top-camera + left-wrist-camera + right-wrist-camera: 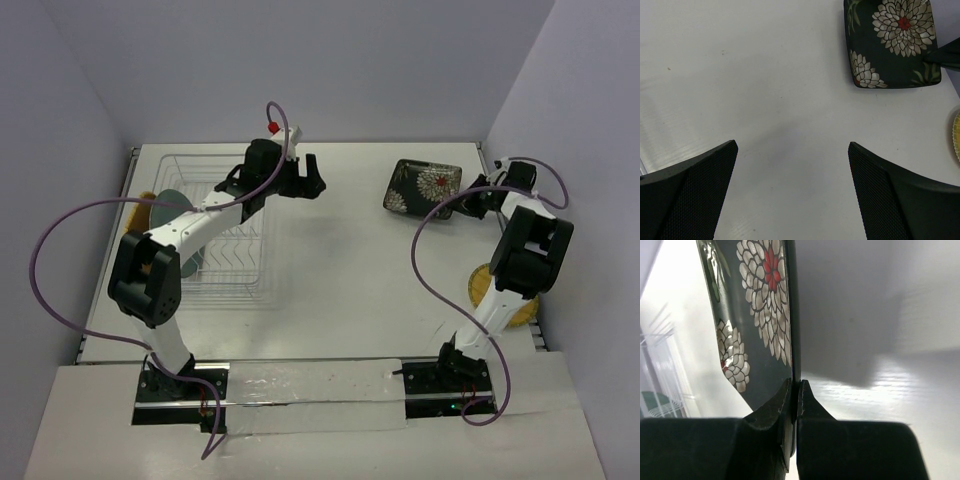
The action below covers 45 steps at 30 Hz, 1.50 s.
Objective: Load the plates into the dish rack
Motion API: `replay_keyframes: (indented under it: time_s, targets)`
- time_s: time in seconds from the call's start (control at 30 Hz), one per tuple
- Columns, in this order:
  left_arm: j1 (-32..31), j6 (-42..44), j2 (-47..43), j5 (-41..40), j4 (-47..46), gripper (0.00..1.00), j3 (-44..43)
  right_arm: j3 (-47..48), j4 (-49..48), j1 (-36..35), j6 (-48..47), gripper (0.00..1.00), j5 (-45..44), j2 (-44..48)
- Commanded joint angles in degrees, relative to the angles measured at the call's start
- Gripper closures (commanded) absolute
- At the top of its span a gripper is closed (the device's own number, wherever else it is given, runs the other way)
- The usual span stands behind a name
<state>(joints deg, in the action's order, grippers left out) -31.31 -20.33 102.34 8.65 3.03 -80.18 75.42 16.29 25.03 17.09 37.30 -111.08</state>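
Note:
The black square plate with the floral pattern is at the back right of the table. My right gripper is shut on its right edge; the right wrist view shows both jaws pinching the rim of the plate, which casts a shadow on the table. The white wire dish rack stands at the left with the teal-grey plate upright in it. A small yellow-tan plate shows at the rack's left side. The woven tan plate lies under the right arm. My left gripper is open and empty, just right of the rack, and its view looks toward the black plate.
Purple cables loop from both arms over the table. Walls close in the table at the back, left and right. The rack and the teal plate show far off in the right wrist view. A tan plate edge shows in the left wrist view.

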Motion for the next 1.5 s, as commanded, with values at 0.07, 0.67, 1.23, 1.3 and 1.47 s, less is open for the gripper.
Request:
replay_keyframes:
  time_s: [0.07, 0.67, 1.23, 1.3, 1.47]
  targets:
    - [-0.2, 3.5, -4.3, 7.1, -2.5, 0.01, -1.3, -3.8, -12.5, -2.2, 2.5, 1.0, 10.9, 14.2]
    - [-0.2, 35.8, 4.8, 24.3, 18.0, 0.01, -27.1, -24.5, -20.5, -16.4, 10.2, 1.0, 15.2, 33.0]
    - [-0.3, 47.5, 13.4, 42.9, 36.0, 0.01, -30.9, -33.1, -20.4, -26.7, 7.5, 1.0, 16.4, 44.7]
    - [-0.3, 47.6, 13.3, 43.3, 36.2, 0.01, -30.5, -33.0, -20.0, -27.4, 7.1, 1.0, 16.3, 45.1]
    - [-0.3, 53.1, 12.3, 47.8, 41.9, 0.01, -27.3, -32.3, -17.4, -28.9, 1.3, 1.0, 14.8, 46.8]
